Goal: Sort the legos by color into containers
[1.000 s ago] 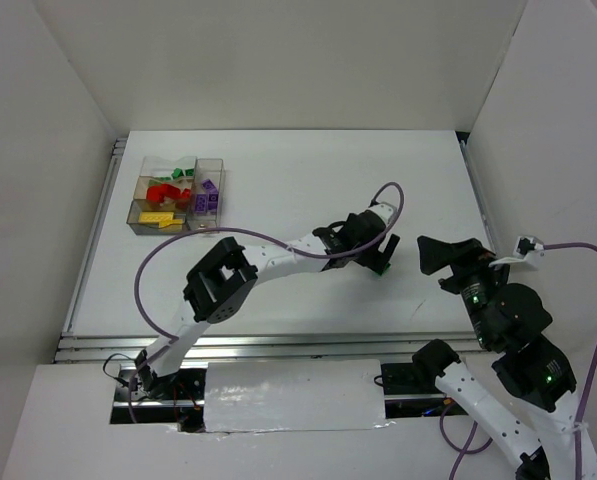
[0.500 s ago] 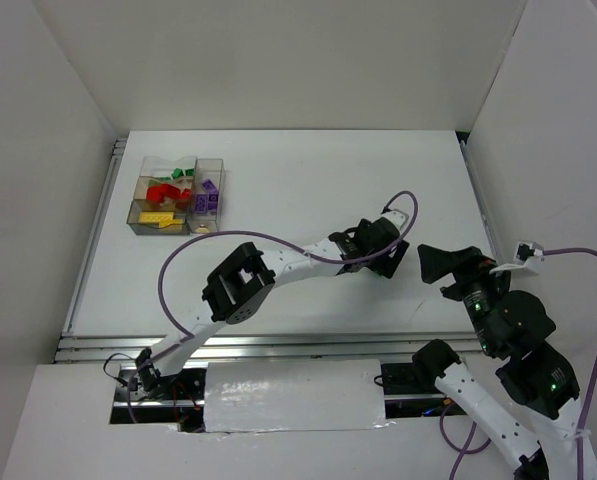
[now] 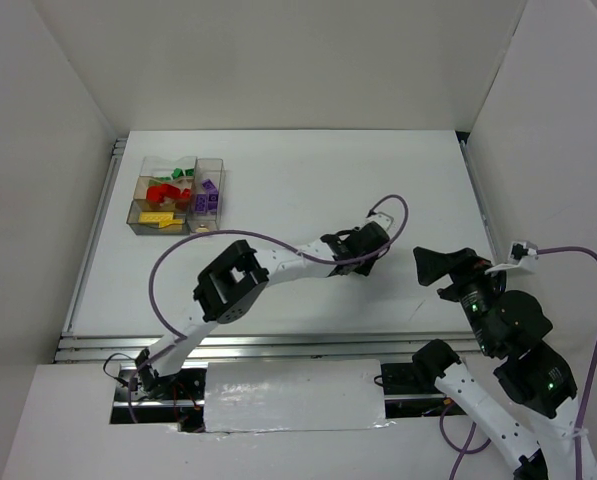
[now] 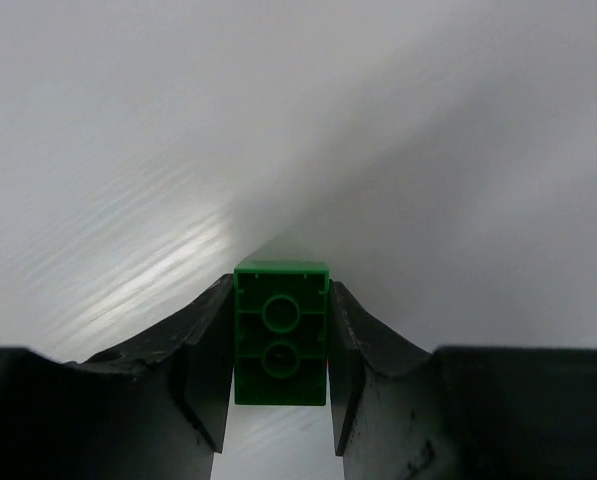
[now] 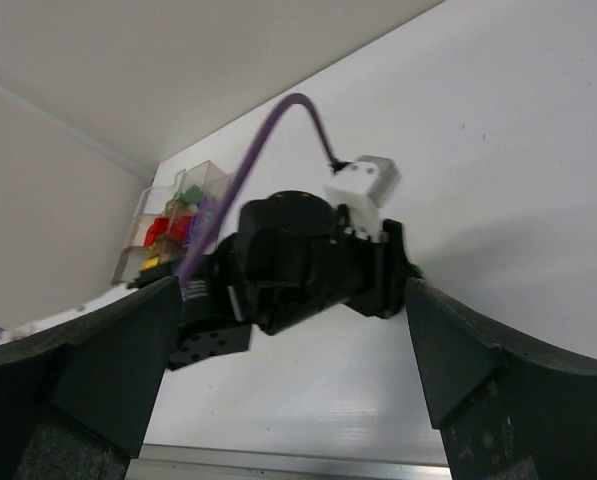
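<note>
left claw [image 4: 280, 295] is closed on the green brick [image 4: 281, 350], with the pads against both long sides. the brick sits deep between the jaws, its far end roughly level with the tips. can't tell whether it's clear of the surface [image 4: 178, 150] just beyond the tips.

risk 1: the grip is on smooth side walls only, so a fast swing could let it twist or slip out.

right claw [image 3: 428, 266] is near, off to the left claw's side, jaws wide apart and empty.

risk 2: a careless move by either arm and they clip each other.

container [image 3: 218, 165] is well apart from the left claw, far across the surface, with sorted legos [image 3: 173, 195] inside.

risk 3: the compartments are small. a sloppy release puts green in with red or purple, or bounces it off a wall.
</note>
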You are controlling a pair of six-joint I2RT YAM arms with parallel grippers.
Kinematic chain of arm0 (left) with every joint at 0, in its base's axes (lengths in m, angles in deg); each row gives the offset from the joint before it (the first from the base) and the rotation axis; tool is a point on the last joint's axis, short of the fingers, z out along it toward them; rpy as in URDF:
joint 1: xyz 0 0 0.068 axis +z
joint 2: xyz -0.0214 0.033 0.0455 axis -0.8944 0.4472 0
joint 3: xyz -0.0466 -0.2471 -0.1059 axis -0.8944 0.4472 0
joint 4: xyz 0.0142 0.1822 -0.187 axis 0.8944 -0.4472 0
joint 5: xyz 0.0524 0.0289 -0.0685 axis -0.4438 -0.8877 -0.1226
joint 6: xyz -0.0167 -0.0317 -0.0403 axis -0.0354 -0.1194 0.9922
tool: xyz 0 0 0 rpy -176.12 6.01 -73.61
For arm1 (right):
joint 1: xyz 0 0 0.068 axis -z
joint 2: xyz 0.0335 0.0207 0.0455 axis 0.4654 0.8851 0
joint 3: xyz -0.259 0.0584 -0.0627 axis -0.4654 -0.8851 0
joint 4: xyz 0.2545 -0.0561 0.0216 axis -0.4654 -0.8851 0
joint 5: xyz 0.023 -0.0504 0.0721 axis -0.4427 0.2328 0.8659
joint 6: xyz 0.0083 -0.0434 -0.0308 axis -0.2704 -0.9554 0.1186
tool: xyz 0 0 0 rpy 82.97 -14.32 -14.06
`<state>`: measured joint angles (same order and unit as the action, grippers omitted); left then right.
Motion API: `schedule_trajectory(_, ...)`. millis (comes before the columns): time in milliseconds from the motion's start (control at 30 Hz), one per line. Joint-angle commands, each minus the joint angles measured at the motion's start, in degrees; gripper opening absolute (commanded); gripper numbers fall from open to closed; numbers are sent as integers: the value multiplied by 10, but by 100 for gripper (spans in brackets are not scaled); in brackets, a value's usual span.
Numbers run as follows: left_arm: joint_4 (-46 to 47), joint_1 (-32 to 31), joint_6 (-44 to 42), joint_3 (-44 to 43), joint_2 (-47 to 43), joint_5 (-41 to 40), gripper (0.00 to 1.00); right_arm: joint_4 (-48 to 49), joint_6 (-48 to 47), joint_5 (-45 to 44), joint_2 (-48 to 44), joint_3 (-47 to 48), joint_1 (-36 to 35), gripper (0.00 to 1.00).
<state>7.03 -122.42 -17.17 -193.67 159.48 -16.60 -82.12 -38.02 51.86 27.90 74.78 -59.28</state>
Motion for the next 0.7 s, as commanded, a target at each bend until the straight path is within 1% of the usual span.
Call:
schedule_trajectory(0, -15, 74, 46, 75, -115, -115, 0, 25, -13, 6, -5, -6, 3, 100)
schedule_trajectory(33, -18, 102, 61, 94, -144, -130, 0, 27, -14, 7, -5, -9, 3, 100)
schedule_trajectory(67, -22, 166, 95, 127, -195, -139, 0, 31, -15, 15, -5, -16, 2, 100)
schedule_trajectory(167, -33, 276, 133, 162, -266, -131, 0, 56, -19, 35, 2, -38, 3, 100)
schedule_trajectory(200, -24, 345, 129, 166, -275, -112, 0, 72, -19, 41, 6, -45, 2, 100)
schedule_trajectory(233, -9, 378, 127, 167, -280, -104, 0, 79, -21, 47, 9, -51, 2, 100)
schedule_trajectory(267, -8, 434, 133, 155, -274, -98, 0, 88, -22, 60, 19, -62, 3, 100)
schedule_trajectory(300, -11, 457, 135, 143, -266, -76, 0, 103, -23, 64, 25, -68, 2, 100)
schedule_trajectory(333, -16, 481, 137, 125, -238, -63, 0, 109, -23, 68, 30, -74, 3, 100)
schedule_trajectory(367, -38, 517, 140, 81, -221, -56, 0, 114, -23, 70, 42, -81, 3, 100)
schedule_trajectory(400, -50, 531, 140, 60, -206, -57, 0, 121, -22, 75, 46, -83, 2, 100)
schedule_trajectory(433, -66, 543, 132, 22, -179, -58, 0, 126, -22, 78, 52, -87, 2, 100)
schedule_trajectory(500, -78, 572, 127, -9, -158, -59, 4, 139, -26, 88, 58, -90, 2, 100)
schedule_trajectory(533, -79, 588, 118, -28, -145, -42, 9, 142, -27, 89, 61, -92, 2, 100)
schedule_trajectory(600, -88, 608, 120, -38, -139, -41, 10, 148, -32, 91, 65, -93, 2, 100)
schedule_trajectory(667, -76, 632, 123, -24, -144, -35, 11, 150, -37, 95, 74, -92, 3, 100)
